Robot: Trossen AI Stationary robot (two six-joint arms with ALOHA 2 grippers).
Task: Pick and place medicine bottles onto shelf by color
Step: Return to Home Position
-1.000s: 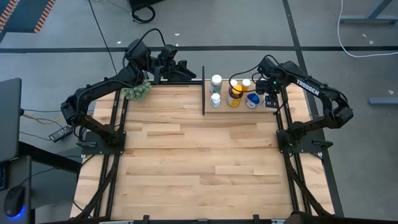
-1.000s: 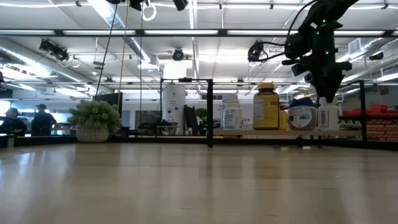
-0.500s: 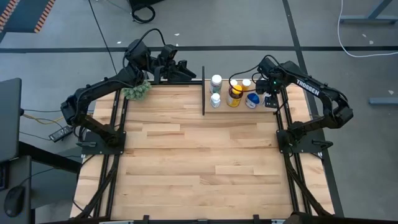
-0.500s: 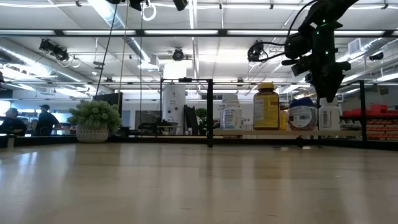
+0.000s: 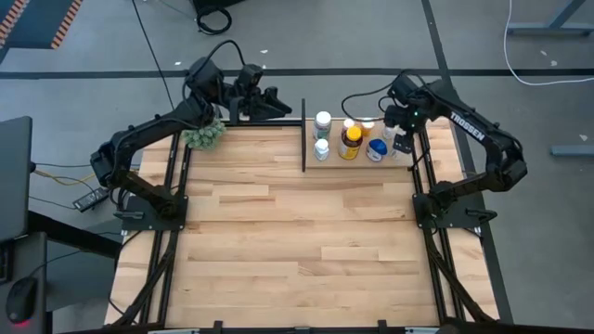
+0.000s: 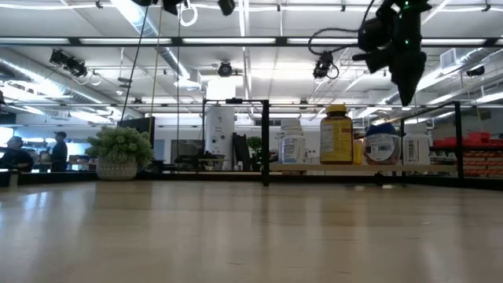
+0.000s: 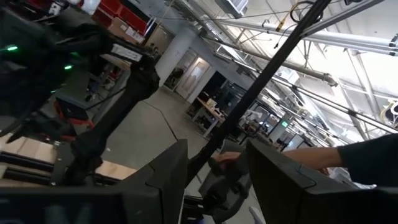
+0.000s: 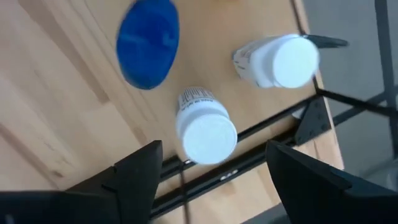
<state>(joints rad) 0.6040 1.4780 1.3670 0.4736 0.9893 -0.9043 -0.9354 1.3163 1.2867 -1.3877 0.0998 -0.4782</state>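
Plank tabletop (image 5: 297, 223) fills the high view, its near and middle area free of bottles; workshop room beyond. Shelf (image 5: 303, 139) stands at the table's far edge, right of centre, and all the medicine bottles (image 5: 321, 146) in view stand on it. Left gripper (image 5: 275, 100) sits near the middle of the far edge, just left of the shelf, fingers spread, nothing held. Right gripper (image 6: 407, 86) hangs above the shelf's right end, pointing down, clear of the bottles, fingers (image 8: 137, 177) apart and empty. Green plant ball (image 6: 119, 149) sits at the far-left corner beside the left arm. On the shelf: amber bottle with yellow lid (image 6: 336, 135) mid-shelf, blue-lidded bottle (image 8: 148, 42) just beside it, two white-capped bottles (image 8: 205, 134) at the right end under the wrist camera, more white-capped ones toward the left post.
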